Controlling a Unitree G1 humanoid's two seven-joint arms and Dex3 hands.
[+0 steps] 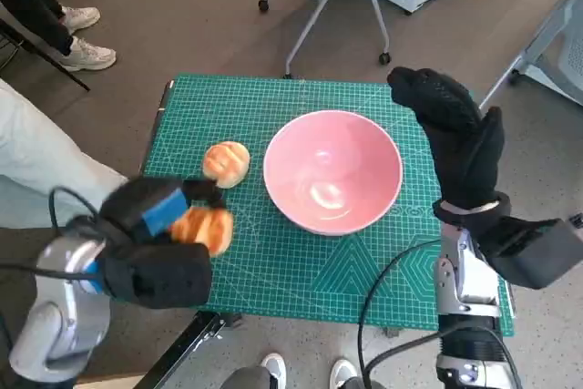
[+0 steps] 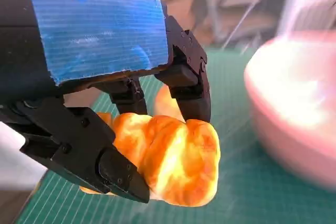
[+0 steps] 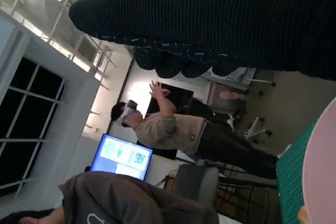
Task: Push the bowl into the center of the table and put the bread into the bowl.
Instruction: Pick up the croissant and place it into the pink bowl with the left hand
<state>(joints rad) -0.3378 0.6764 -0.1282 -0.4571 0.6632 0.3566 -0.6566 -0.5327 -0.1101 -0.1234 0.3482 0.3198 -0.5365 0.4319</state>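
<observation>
Bowl: I see a pink bowl [image 1: 332,170], round, glossy and empty, standing upright near the middle of the surface [image 1: 273,266], which is covered by a green gridded cutting mat. In the left wrist view the bowl [image 2: 294,108] is a blurred pink mass to one side of the held bread.

Bread in hand: a golden-orange bread roll [image 1: 205,228] with lumpy, shiny lobes. In the left wrist view the bread roll [image 2: 168,158] fills the space between the black fingers [image 2: 186,80] and the thumb part. It is raised off the mat, just beside the bowl on the robot's left.

Second bread: another pale golden roll [image 1: 226,163] lies on the mat just beside the bowl's rim, farther from me than the held one.

Left hand: the left hand [image 1: 159,234] grasps the bread roll, blue-taped back facing up, forearm coming in from the lower left corner.

Right hand: the right hand [image 1: 455,134] in its black glove stands at the bowl's far right side, fingers stretched out and together, pointing away from the robot, holding nothing. It does not touch the rim.

Background: in the right wrist view a person [image 3: 178,129] stands with one arm raised beside a lit screen [image 3: 123,156].
</observation>
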